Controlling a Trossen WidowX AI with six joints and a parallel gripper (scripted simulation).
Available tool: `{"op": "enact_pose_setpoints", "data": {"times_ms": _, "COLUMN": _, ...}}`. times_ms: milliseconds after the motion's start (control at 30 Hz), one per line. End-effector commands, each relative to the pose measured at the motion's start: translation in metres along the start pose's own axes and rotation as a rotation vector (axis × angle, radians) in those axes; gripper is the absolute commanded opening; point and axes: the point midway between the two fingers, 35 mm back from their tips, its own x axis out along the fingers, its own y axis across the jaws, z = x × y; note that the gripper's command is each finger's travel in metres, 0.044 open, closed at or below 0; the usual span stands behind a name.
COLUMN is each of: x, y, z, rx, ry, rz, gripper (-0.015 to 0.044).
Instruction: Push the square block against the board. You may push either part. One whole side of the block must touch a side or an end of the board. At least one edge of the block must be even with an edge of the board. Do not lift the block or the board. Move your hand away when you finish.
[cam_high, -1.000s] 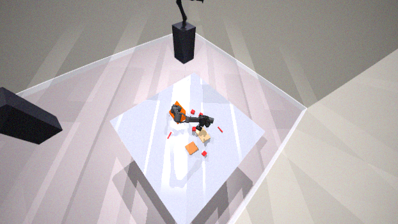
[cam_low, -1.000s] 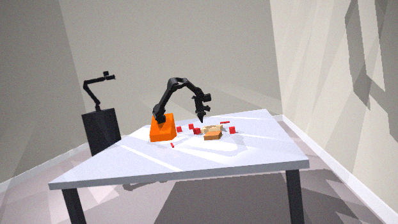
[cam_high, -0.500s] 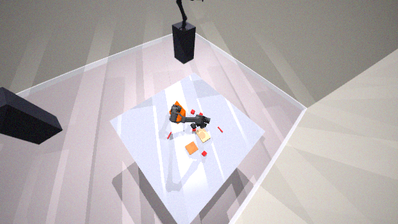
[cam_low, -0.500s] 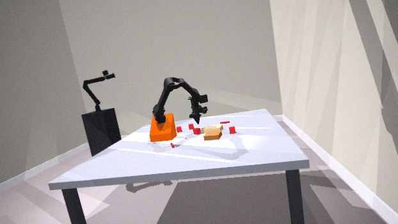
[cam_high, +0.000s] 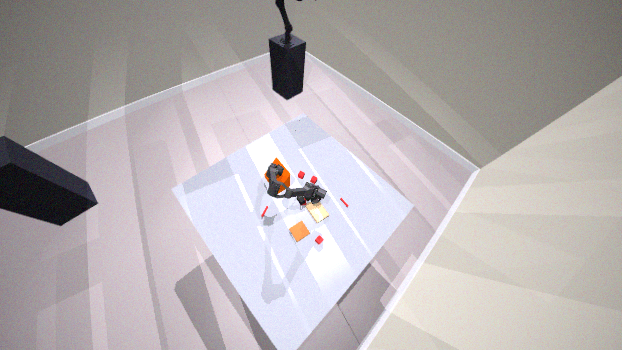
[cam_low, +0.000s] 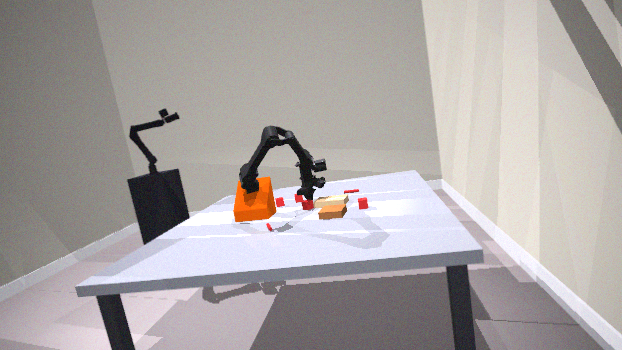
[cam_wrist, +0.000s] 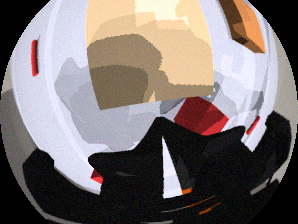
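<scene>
A: Status on the gripper (cam_high: 311, 201) (cam_low: 310, 198) (cam_wrist: 161, 123)?
B: Clenched, nothing in it. Fingers point down, low beside the near end of the pale slab (cam_high: 318, 213) (cam_low: 333, 200) (cam_wrist: 187, 55). Can't tell if the tips touch the slab or the table (cam_high: 220, 200) (cam_low: 200, 262).
A: Where's the orange slab (cam_high: 299, 231) (cam_low: 332, 212) (cam_wrist: 252, 27)?
B: Flat on the table, near the pale one. Top view shows a gap between them, sides apart. Both slabs lie flat.
A: Which is the square block, which is the board?
B: Orange looks square from above. Can't confirm; the gripper hides part of the pale one.
A: Job done?
B: No. No full side meets the other piece, and the hand isn't clear.
A: Anything close by?
B: One red cube (cam_high: 303, 204) (cam_low: 307, 205) (cam_wrist: 200, 116) right by the fingers; contact unclear. Another red cube (cam_high: 319, 240) (cam_low: 363, 203) sits past the orange slab, apart from it. Two more are nearer the orange base (cam_high: 285, 177) (cam_low: 255, 213).
A: Arm?
B: Black arm (cam_high: 273, 182) (cam_low: 270, 136) arches from that base, bent at the elbow, forearm dropping steeply.
</scene>
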Motion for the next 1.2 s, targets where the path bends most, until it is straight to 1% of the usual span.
{"op": "enact_pose_setpoints", "data": {"times_ms": 0, "x": 0.002, "y": 0.0, "z": 0.003, "rx": 0.0, "ry": -0.009, "rz": -0.001, "gripper": 0.0}}
{"op": "enact_pose_setpoints", "data": {"times_ms": 1167, "x": 0.002, "y": 0.001, "z": 0.029, "rx": 0.0, "ry": -0.01, "rz": 0.0, "gripper": 0.0}}
